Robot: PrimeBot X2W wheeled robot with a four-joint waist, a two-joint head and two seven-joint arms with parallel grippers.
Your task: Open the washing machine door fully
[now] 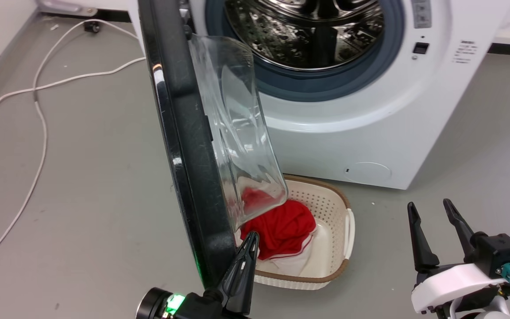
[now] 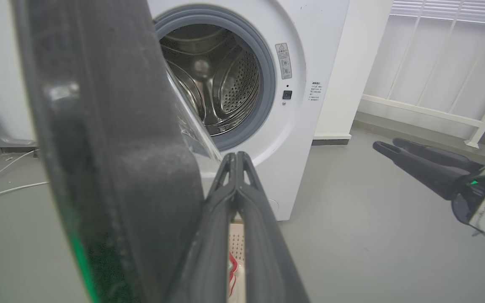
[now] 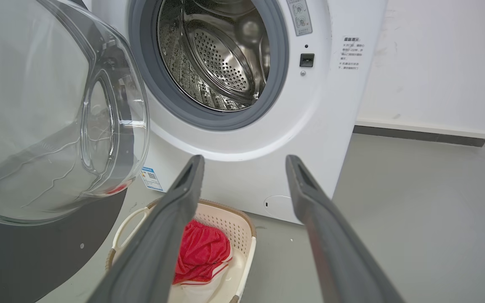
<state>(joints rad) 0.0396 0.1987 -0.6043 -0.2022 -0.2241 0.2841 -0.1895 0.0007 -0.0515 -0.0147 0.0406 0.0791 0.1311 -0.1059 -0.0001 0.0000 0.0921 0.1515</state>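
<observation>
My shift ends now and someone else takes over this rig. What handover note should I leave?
Left gripper: shut, empty, tips beside the inner face of the door, near its bottom; contact unclear.
Right gripper: open, empty, apart from the washing machine.
The door stands out roughly square to the machine, drum exposed; basket with red cloth on the floor beside it.
Done: unlatched, swung partway. Left: probably push it wider to full swing.

white washing machine [image 1: 370, 133], glossy black washing machine door [image 1: 184, 133], cream perforated basket [image 1: 326, 204], red cloth [image 1: 286, 227]
</observation>
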